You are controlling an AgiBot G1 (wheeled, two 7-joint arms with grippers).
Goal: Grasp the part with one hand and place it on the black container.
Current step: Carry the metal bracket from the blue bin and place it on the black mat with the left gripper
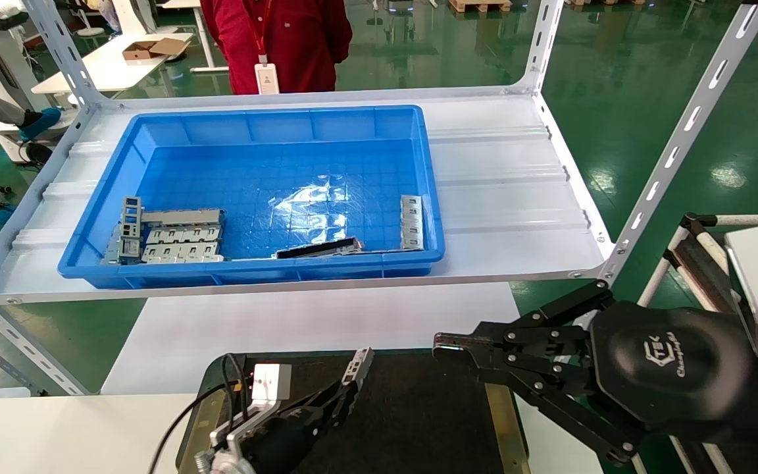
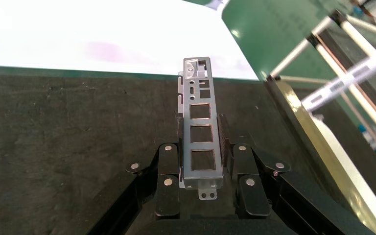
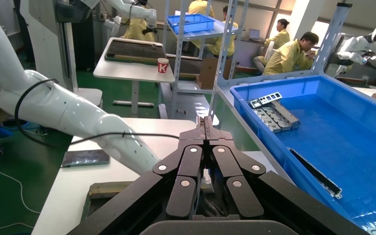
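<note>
The part [image 1: 358, 366] is a slim silver-grey bar with a row of rectangular cut-outs. My left gripper [image 1: 343, 395] is shut on its lower end and holds it low over the black container [image 1: 418, 421], pointing forward. In the left wrist view the part [image 2: 199, 88] sticks out from my left gripper [image 2: 200, 122] above the dark felt surface [image 2: 68, 127]; a brass strip [image 2: 318, 142] runs along one side. The part does not touch the felt. My right gripper [image 1: 448, 343] is shut and empty over the container's right side, also in its own view [image 3: 205, 122].
A large blue bin [image 1: 260, 112] stands on the white shelf [image 1: 517, 197] ahead. It holds grey metal cages [image 1: 175, 236], a dark strip [image 1: 320, 248] and another ladder-like bar [image 1: 411, 222]. Slanted shelf posts [image 1: 682, 131] stand at the right. A person in red [image 1: 274, 39] stands behind.
</note>
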